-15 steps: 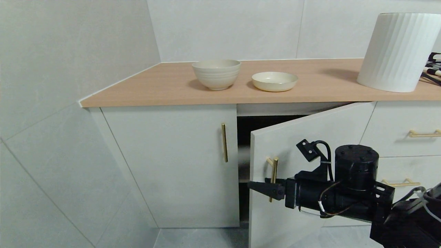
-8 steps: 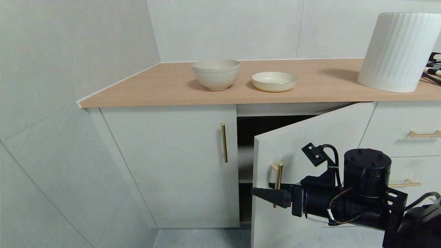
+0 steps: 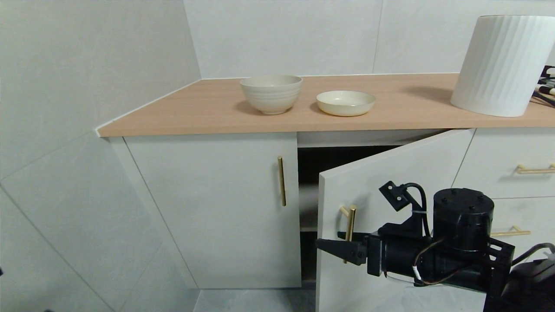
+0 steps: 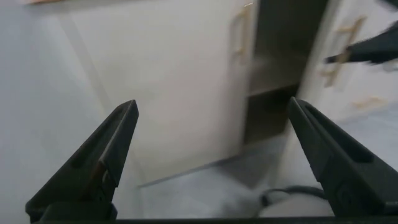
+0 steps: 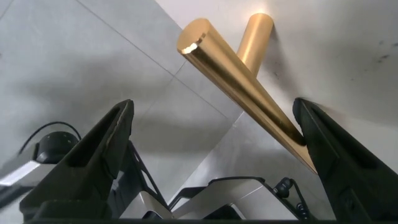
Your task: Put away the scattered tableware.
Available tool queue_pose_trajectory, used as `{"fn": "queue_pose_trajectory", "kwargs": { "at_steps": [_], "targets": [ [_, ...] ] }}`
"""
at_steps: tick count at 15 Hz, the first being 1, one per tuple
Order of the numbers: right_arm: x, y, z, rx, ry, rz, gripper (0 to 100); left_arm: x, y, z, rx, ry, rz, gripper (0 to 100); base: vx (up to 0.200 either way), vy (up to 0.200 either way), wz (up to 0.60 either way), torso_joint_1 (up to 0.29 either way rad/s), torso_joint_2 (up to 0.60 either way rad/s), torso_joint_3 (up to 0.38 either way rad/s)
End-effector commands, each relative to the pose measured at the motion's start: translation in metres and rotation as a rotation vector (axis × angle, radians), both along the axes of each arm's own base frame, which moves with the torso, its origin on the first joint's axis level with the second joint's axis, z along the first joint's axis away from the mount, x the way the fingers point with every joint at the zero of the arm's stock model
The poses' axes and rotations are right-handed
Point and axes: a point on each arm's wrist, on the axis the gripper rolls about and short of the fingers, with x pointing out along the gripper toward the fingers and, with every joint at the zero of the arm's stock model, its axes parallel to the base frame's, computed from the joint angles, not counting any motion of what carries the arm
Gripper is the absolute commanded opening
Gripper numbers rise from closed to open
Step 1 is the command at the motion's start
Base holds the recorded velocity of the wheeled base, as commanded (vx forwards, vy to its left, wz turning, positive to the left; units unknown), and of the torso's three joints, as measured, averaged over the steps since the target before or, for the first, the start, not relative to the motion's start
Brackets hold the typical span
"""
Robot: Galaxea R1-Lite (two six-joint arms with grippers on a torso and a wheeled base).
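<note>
- Since a second ago the right-hand door has swung a little further out, and the right gripper has gone outward and slightly down with it; over the last half second almost nothing has shifted except the left gripper, which has moved up.
- From where I stand, the right gripper sits at the door's brass handle, low down near its bottom end.
- Its own camera shows the jaws spread wide with the handle's bar running between them, one end of the bar reaching to one finger.
- The left gripper hangs low, facing the cupboard front, jaws wide apart and holding nothing.
- Up on the wooden countertop the deep bowl and the shallow dish stand side by side, near each other but apart, both upright, above the gap between the two doors.
- The left-hand door is shut, its own brass bar upright at its edge.
- Behind the open door the cupboard is dark, with a pale shelf just showing.
- A tall white ribbed container stands further along the countertop, well apart from the dishes, with some dark utensils just beside it.
- Drawers with brass pulls lie beyond the open door.
</note>
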Motion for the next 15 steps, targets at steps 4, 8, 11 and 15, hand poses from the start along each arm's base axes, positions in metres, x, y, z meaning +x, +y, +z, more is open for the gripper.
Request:
{"fn": "queue_pose_trajectory", "kwargs": {
  "at_steps": [4, 8, 11, 15],
  "targets": [
    [-0.006, 0.002, 0.001, 0.004, -0.004, 0.026, 100, 0.159, -0.068, -0.002, -0.135, 0.452, -0.422, 100, 0.0, 0.0, 0.0, 0.0, 0.0, 0.0],
    [-0.006, 0.003, -0.001, -0.002, 0.003, 0.027, 100, 0.209, -0.103, -0.06, -0.266, 0.526, -0.439, 100, 0.0, 0.0, 0.0, 0.0, 0.0, 0.0],
    [-0.005, 0.004, -0.008, -0.019, 0.02, 0.029, 100, 0.22, -0.12, -0.083, -0.261, 0.486, -0.453, 100, 0.0, 0.0, 0.0, 0.0, 0.0, 0.0],
    [-0.005, 0.004, -0.009, -0.021, 0.024, 0.029, 100, 0.221, -0.125, -0.075, -0.264, 0.44, -0.454, 0, 0.0, 0.0, 0.0, 0.0, 0.0, 0.0]
  ]
}}
